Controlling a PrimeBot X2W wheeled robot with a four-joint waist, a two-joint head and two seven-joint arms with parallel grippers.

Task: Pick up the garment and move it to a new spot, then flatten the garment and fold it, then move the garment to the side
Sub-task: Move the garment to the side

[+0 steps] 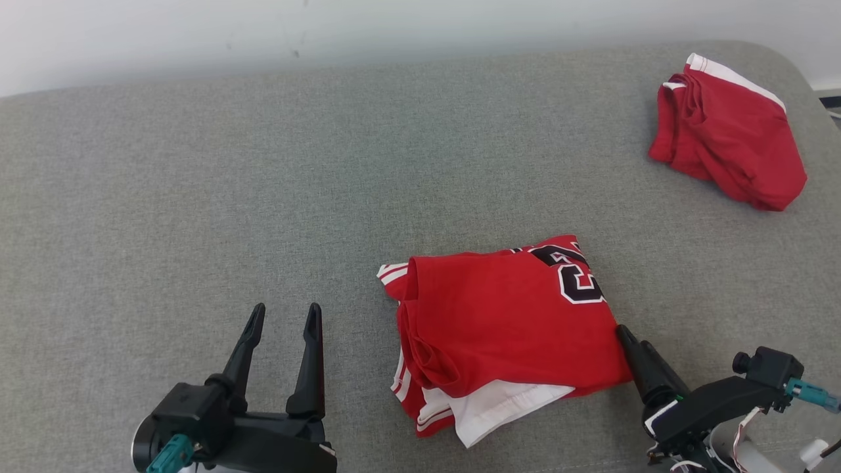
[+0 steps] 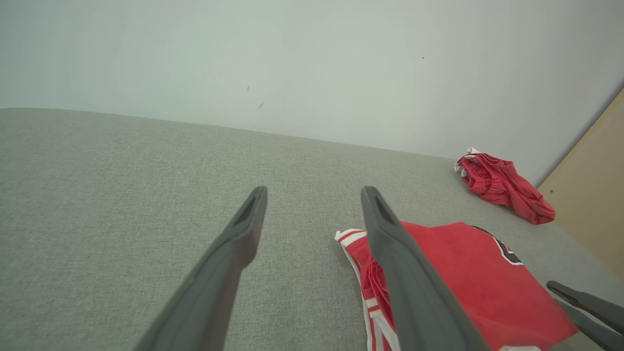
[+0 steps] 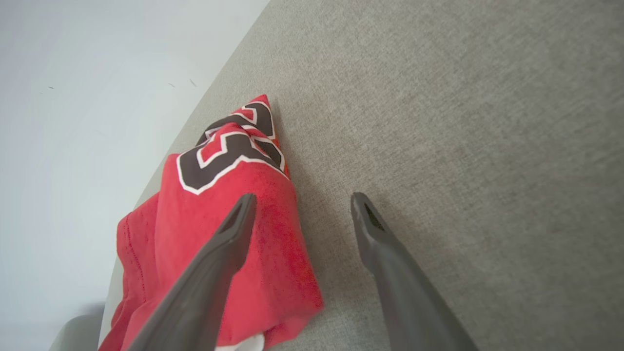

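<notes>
As the folded red jersey (image 1: 506, 315) lies on grey fabric (image 1: 197, 197), our left gripper (image 1: 286, 309) and right gripper (image 3: 303, 200) both stand spread, empty

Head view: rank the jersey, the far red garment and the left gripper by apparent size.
Largest: jersey.
Then far red garment and left gripper: about alike. The garment lies farther from the camera, so I leave those two unranked.

Head view looks down, wrist views low, close, all sharing jersey (image 1: 506, 315)
</notes>
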